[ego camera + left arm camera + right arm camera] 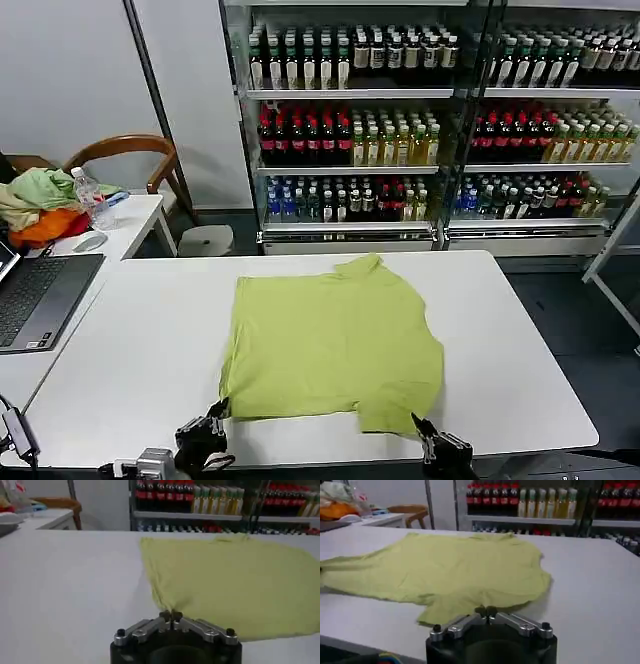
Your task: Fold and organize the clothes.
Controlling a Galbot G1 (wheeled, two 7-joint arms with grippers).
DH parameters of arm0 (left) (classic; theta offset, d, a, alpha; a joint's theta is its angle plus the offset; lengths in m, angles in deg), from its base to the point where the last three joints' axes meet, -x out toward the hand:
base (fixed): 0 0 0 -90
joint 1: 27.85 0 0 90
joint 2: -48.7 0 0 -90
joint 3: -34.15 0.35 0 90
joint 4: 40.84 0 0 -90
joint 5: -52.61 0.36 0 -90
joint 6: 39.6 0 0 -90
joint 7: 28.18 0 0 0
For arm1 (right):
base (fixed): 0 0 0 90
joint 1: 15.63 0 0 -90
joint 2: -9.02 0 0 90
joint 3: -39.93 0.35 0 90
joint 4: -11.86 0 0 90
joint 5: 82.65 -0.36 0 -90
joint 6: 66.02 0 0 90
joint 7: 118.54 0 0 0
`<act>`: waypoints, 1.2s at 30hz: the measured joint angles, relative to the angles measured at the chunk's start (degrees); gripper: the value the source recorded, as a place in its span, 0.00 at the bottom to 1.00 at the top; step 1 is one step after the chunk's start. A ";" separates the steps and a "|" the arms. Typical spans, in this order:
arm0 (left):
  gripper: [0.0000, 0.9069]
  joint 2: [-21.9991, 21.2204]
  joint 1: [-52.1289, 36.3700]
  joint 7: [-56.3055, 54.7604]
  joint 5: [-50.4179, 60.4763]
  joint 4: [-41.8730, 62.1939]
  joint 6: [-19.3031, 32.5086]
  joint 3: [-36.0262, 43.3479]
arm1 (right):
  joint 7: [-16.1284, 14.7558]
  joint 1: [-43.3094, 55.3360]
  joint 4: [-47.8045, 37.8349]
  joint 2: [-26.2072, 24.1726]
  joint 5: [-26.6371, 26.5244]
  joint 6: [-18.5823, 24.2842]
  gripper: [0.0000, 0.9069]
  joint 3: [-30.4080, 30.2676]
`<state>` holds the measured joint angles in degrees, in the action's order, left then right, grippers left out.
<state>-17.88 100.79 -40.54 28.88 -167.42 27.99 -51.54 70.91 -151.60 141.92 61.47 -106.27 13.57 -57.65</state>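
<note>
A lime yellow-green shirt (330,345) lies spread flat on the white table (130,370), its collar pointing to the right and its hem on the left. The left gripper (218,408) sits at the shirt's near left corner, fingers (165,616) pinched together on the bunched fabric edge. The right gripper (420,424) is at the near right corner, by the sleeve, its fingertips (481,612) pressed together at the cloth's edge; whether fabric is caught between them I cannot tell. On the left side table rest a laptop (40,300), a water bottle (88,198) and a heap of garments (40,205)
</note>
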 measured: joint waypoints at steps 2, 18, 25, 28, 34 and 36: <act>0.04 0.05 1.00 0.11 0.12 -0.56 0.36 -0.38 | -0.61 -1.05 0.62 0.01 0.58 0.62 0.00 0.27; 0.06 1.40 8.11 0.11 1.58 -4.35 1.24 -3.17 | -1.64 -7.29 5.31 -0.69 3.53 2.74 0.00 3.39; 0.06 2.51 9.20 0.41 1.71 -5.36 0.98 -4.65 | -1.85 -4.86 5.76 -1.08 2.73 2.26 0.00 3.69; 0.06 2.52 7.94 0.84 1.05 -5.20 0.83 -4.68 | -1.92 -1.74 3.95 -1.03 2.01 1.68 0.00 3.07; 0.06 2.88 2.90 2.18 -1.00 -2.60 0.76 -4.20 | -2.33 5.37 -0.43 -0.42 -0.13 0.35 0.00 1.77; 0.06 3.18 0.95 2.82 -1.41 -1.33 0.93 -4.26 | -2.68 8.04 -2.14 -0.03 -0.72 -0.20 0.00 1.08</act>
<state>-14.71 101.75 -37.72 27.46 -168.75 28.92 -55.81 68.23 -143.55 139.78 61.44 -106.99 13.37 -56.57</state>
